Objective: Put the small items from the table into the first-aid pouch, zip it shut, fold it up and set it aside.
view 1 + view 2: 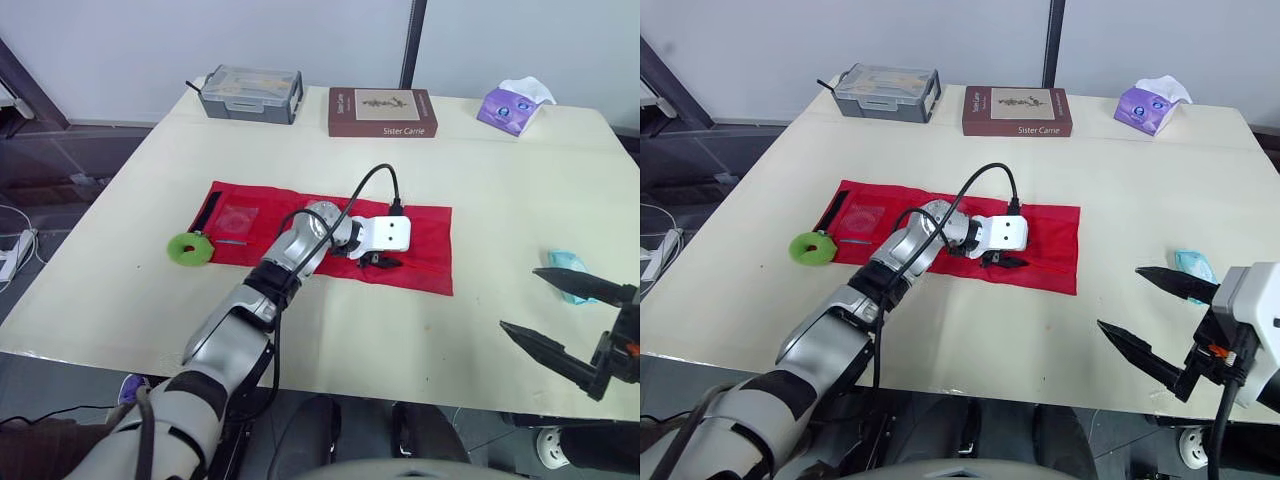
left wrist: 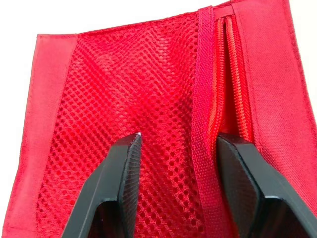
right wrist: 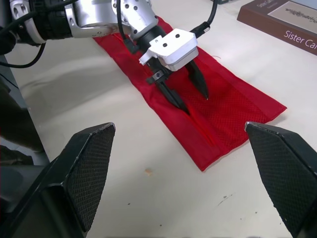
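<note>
**Left gripper on the red pouch, right gripper waiting at the table edge**

The one legible text is "Sister Carrie", on the cover of the brown book (image 1: 382, 112) at 12 o'clock from the first-aid pouch (image 1: 425, 250); the right wrist view catches the same title at its corner; the pouch lies unfolded and flat mid-table (image 1: 500, 180), a long red strip with a clear pocket and a black strap toward its 9 o'clock end, where a green roll (image 1: 190, 249) touches it

The left wrist view adds what the head views cannot: open red mesh and a zip with red teeth beside a webbing band; the left gripper (image 2: 178, 141) has its fingers apart, one over the mesh, one by the zip, clamping nothing

The right gripper (image 1: 520, 298) hovers at 4 o'clock from the pouch, fingers spread wide and empty, a teal packet (image 1: 565, 263) just beside it; a grey case (image 1: 252, 93) sits at 11 o'clock and a purple tissue pack (image 1: 514, 105) at 2 o'clock
</note>
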Available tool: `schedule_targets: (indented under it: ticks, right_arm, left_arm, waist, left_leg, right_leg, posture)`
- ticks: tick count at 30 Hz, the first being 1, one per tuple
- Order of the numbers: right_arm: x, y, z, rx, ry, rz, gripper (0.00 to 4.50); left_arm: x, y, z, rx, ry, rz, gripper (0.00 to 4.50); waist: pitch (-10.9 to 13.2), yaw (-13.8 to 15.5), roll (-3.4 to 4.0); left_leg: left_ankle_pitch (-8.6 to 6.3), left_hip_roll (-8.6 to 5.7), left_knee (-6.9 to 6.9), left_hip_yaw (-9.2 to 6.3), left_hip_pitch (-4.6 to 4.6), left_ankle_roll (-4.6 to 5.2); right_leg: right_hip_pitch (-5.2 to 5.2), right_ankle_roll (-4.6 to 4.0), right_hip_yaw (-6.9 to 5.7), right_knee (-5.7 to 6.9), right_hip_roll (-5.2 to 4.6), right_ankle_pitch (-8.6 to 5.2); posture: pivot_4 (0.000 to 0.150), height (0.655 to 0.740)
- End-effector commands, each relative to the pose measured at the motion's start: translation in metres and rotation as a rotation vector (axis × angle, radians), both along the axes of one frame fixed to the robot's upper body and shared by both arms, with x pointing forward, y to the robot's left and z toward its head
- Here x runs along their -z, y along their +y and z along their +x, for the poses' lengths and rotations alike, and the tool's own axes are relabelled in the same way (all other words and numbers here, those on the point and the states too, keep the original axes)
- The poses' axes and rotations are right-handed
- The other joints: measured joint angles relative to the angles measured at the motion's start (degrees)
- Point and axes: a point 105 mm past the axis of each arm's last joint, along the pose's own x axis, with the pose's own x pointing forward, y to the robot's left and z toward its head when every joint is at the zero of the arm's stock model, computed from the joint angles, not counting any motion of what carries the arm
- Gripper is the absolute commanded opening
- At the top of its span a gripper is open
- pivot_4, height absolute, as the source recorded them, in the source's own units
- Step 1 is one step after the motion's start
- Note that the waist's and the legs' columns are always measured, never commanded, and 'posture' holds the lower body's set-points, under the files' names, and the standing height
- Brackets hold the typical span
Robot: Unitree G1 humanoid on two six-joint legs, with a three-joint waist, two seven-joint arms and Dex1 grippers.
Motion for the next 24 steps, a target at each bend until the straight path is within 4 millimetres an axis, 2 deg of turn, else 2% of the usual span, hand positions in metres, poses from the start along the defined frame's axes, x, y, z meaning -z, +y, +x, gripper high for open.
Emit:
schedule_targets:
  ticks: [1, 2, 3, 8, 14, 18, 21, 24]
  right_arm:
    - [-0.006, 0.002, -0.002, -0.001, -0.042, -0.007, 4.5]
    - [-0.006, 0.002, -0.001, -0.001, -0.041, -0.006, 4.5]
    - [-0.006, 0.002, -0.001, -0.001, -0.04, -0.004, 4.5]
    - [-0.001, 0.0, 0.002, 0.02, -0.02, 0.002, 4.5]
    - [0.007, -0.008, 0.009, 0.102, -0.004, -0.02, 4.5]
    - [-0.001, -0.01, 0.006, 0.112, -0.039, 0.034, 4.5]
    - [-0.01, -0.014, 0.003, 0.107, -0.071, 0.068, 4.5]
    - [-0.012, -0.035, 0.011, 0.241, -0.084, 0.025, 4.5]
  left_arm:
    - [-0.005, -0.001, -0.003, -0.008, 0.002, -0.025, 0.69]
    - [-0.007, -0.001, -0.004, -0.02, 0.037, -0.04, 0.22]
    - [-0.009, -0.001, -0.004, -0.034, 0.075, -0.058, 0.09]
    - [-0.035, -0.004, -0.003, -0.121, 0.36, -0.19, 0.09]
    - [-0.049, -0.005, -0.002, -0.166, 0.514, -0.242, 0.09]
    - [-0.051, -0.008, -0.004, -0.186, 0.593, -0.264, 0.09]
    - [-0.044, -0.008, -0.003, -0.197, 0.576, -0.247, 0.09]
    - [-0.039, -0.01, -0.001, -0.215, 0.564, -0.257, 0.09]
  waist:
    - [0.0, 0.03, 0.0]
    - [0.0, 0.04, 0.0]
    - [0.0, 0.05, 0.0]
    - [0.01, -0.04, -0.01]
    - [0.01, -0.03, -0.01]
    - [0.01, -0.02, -0.01]
    - [0.01, -0.01, -0.01]
    - [0.01, 0.02, -0.01]
  left_leg:
    - [0.0, 0.0, 0.0, 0.0, 0.0, 0.0]
    - [0.0, 0.0, 0.0, -0.01, -0.01, 0.0]
    - [0.0, 0.0, 0.0, -0.01, -0.01, 0.0]
    - [0.0, 0.0, 0.02, -0.01, -0.03, 0.0]
    - [0.0, 0.0, 0.02, 0.0, -0.03, 0.0]
    - [0.0, -0.01, 0.02, -0.01, -0.04, 0.0]
    - [0.0, -0.01, 0.01, -0.02, -0.04, 0.0]
    - [0.0, -0.01, 0.02, -0.01, -0.03, 0.0]
  right_leg:
    - [0.0, 0.0, 0.0, 0.0, 0.0, 0.0]
    - [0.0, 0.0, -0.01, 0.0, 0.0, 0.0]
    - [0.0, 0.0, -0.01, 0.0, 0.0, 0.0]
    - [0.0, 0.01, -0.04, 0.0, 0.04, -0.01]
    - [0.0, 0.01, -0.04, 0.0, 0.06, -0.01]
    - [0.0, 0.01, -0.03, 0.0, 0.06, -0.01]
    - [0.0, 0.01, -0.03, 0.0, 0.06, -0.01]
    - [0.0, 0.01, -0.02, 0.0, 0.05, -0.01]
  posture:
    - [0.15, 0.74]
    - [0.15, 0.74]
    - [0.15, 0.74]
    - [0.15, 0.74]
    - [0.15, 0.74]
    - [0.15, 0.74]
    - [0.15, 0.74]
    - [0.15, 0.74]
